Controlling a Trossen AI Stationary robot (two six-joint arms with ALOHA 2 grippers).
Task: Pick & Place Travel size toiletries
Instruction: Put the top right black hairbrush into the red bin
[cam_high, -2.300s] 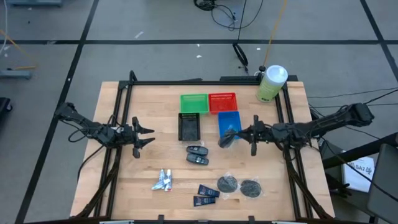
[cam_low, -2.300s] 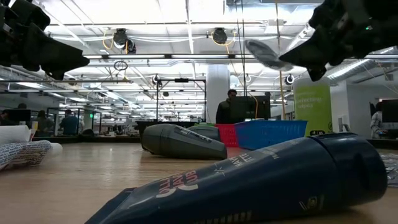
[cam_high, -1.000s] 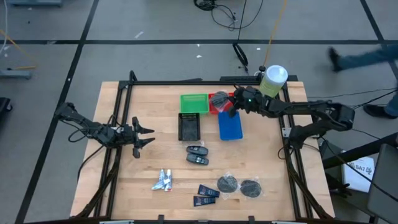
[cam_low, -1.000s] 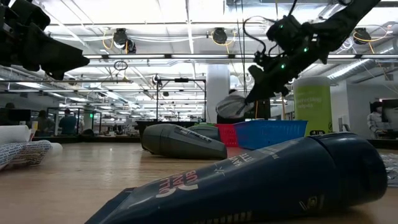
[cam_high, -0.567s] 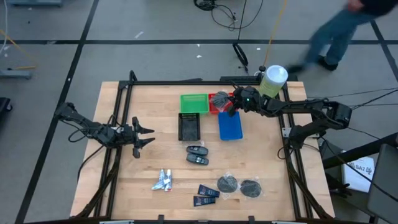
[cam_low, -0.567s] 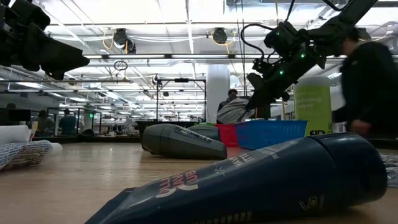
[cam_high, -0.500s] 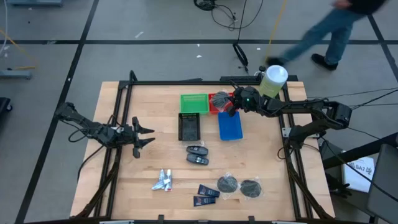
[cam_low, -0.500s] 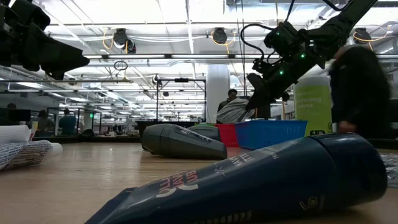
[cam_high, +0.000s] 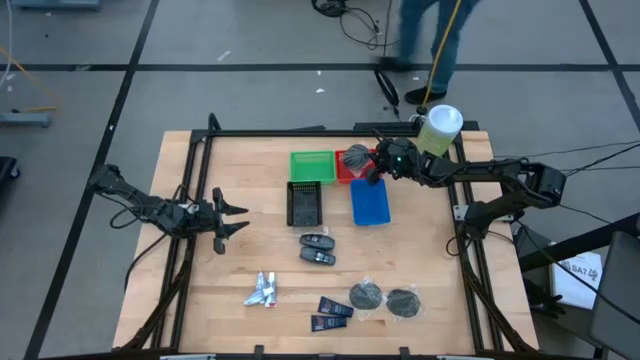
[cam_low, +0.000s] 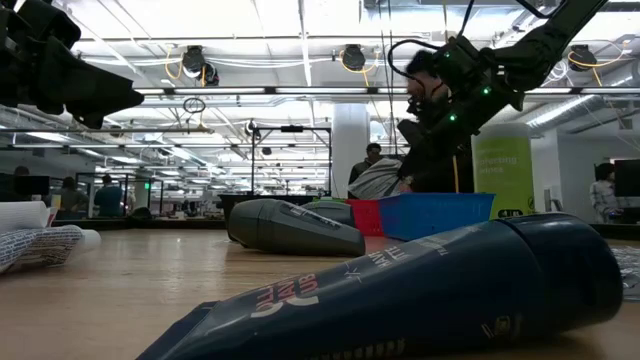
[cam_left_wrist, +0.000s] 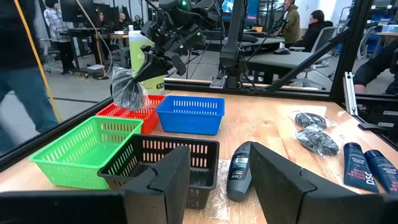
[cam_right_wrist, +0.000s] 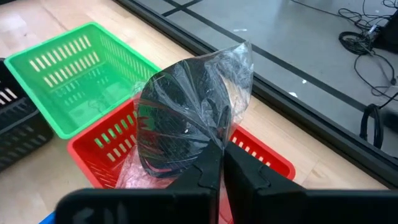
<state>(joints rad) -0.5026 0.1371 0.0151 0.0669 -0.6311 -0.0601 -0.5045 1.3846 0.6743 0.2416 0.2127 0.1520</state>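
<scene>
My right gripper (cam_high: 372, 170) is shut on a grey round disc in a clear plastic bag (cam_right_wrist: 183, 121), held over the red bin (cam_high: 360, 153); the left wrist view also shows the disc (cam_left_wrist: 129, 90). On the table lie two more grey discs (cam_high: 365, 295) (cam_high: 403, 302), two navy packets (cam_high: 332, 314), two black oval pieces (cam_high: 318, 249) and the silver-white tubes (cam_high: 262, 290). My left gripper (cam_high: 232, 217) is open and hovers near the table's left side, touching nothing. My right gripper pinches the bagged disc at its edge (cam_right_wrist: 208, 155) between its two fingers (cam_right_wrist: 239, 174). The fingers come from the table's right, slanting down. The disc is lifted clear and hangs tilted below the fingertips (cam_low: 378, 180), above the red bin.
Green bin (cam_high: 311, 165), blue bin (cam_high: 369, 202) and black bin (cam_high: 304, 203) stand around the red one. A large pale-green bottle (cam_high: 436, 133) stands at the far right corner, close to my right arm. A person walks on the floor beyond the far edge.
My right gripper, still shut on the bagged disc, came from above the blue bin toward the far edge and over the red bin; in the last second it has held still there. A person has walked past behind the table.
</scene>
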